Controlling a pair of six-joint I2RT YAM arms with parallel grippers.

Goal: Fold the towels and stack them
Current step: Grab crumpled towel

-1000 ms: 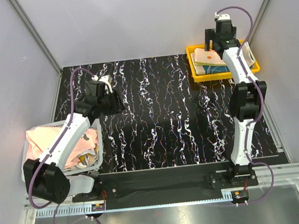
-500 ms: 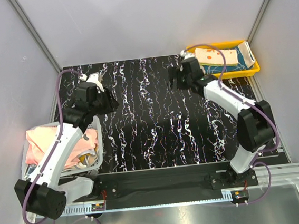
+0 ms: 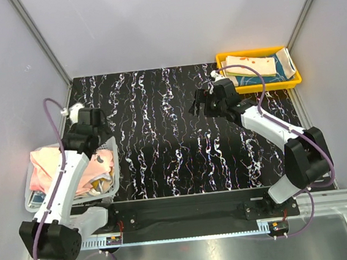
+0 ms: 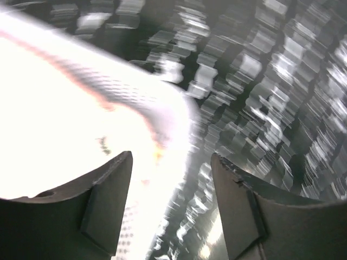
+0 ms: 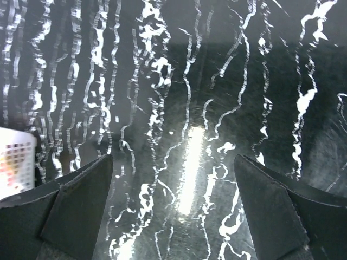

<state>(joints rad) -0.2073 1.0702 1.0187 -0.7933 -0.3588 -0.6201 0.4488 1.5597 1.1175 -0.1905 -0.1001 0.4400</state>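
The left claw (image 4: 171, 173) stands with its fingers apart and nothing between them. The wrist view is smeared and washed out, so how wide they are is only roughly readable. The crumpled pale pink soft towel (image 3: 46, 162) lies in the white mesh basket (image 3: 28, 199), just below this claw and back toward its own base. In the wrist view that bright mass sits off the left finger's side, not between the fingers. The heap is bunched and shows no clear long axis, so I judge any raised fold will do for a pinch. An orange-and-cream towel (image 3: 101, 175) is tucked beside it, on the basket's side toward the black white-veined mat (image 3: 163, 149).

The right claw (image 5: 173, 162) gapes wide and empty over bare mat, well apart from the basket, so the left arm is plainly the nearer one.

The folded towels (image 3: 250, 67) rest in the yellow plastic tray (image 3: 292, 83), beyond the right claw and off to its right.

The basket's mesh rim and the left arm's own forearm, which lies across the basket, look likeliest to get in the way.
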